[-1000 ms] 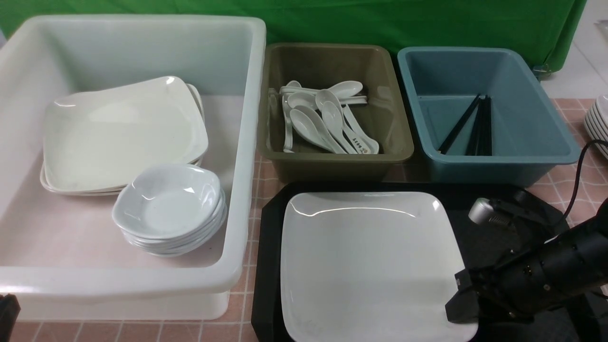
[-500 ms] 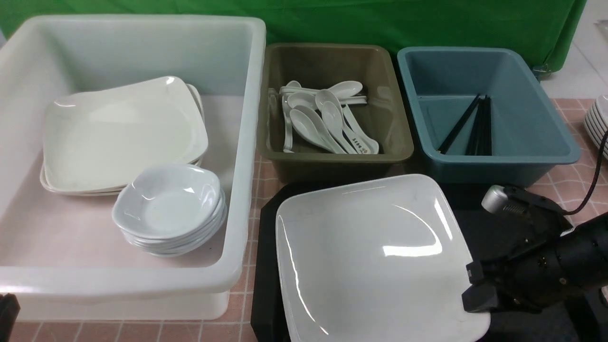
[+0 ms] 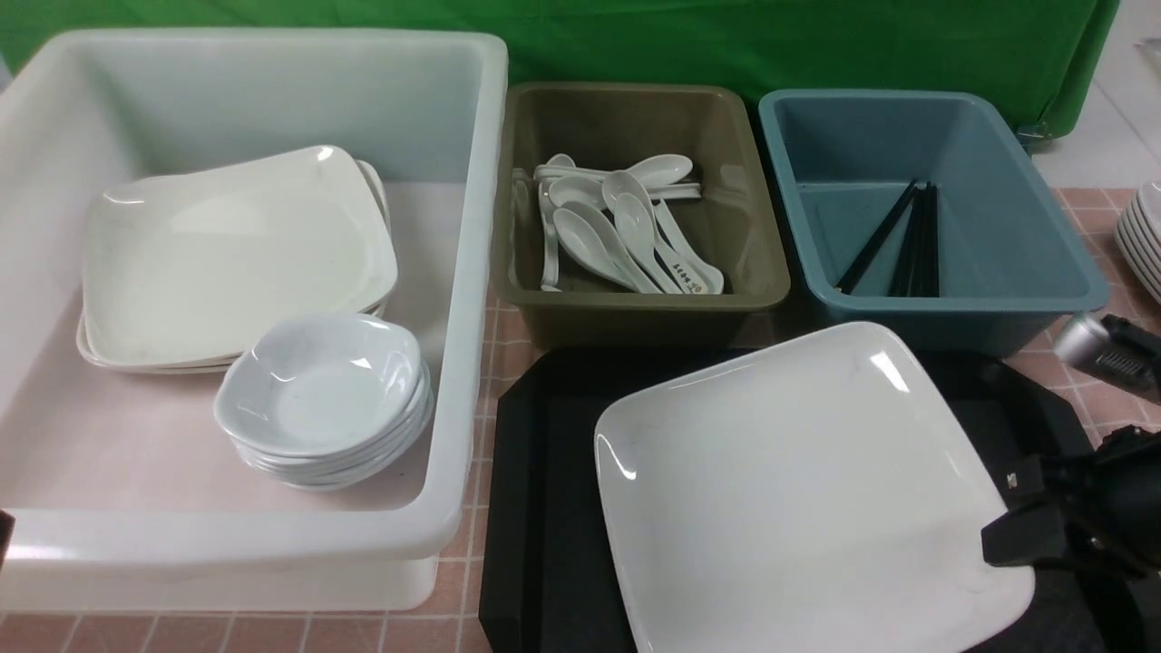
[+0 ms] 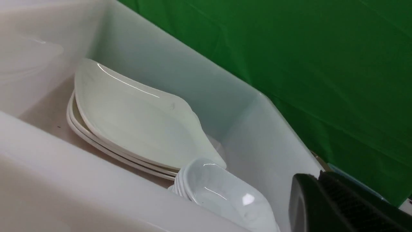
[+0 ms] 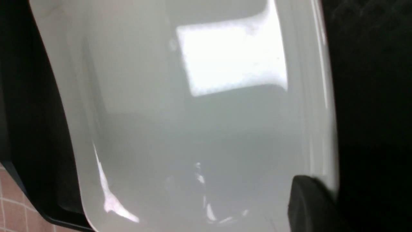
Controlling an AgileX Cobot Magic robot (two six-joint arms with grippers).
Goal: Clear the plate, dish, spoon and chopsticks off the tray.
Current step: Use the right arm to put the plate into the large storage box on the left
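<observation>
One large square plate, glossy white, rounded corners [image 3: 807,508] — at the near right, over the black rectangular plastic tray [image 3: 567,508], its right edge clamped in the right gripper [image 3: 1007,535]. One left gripper [image 4: 317,190] — fingers together, by the white plastic tub [image 3: 453,363]. In that tub, at left: white square plates [image 3: 236,258]; nearer, stacked white bowls [image 3: 317,385].
</observation>
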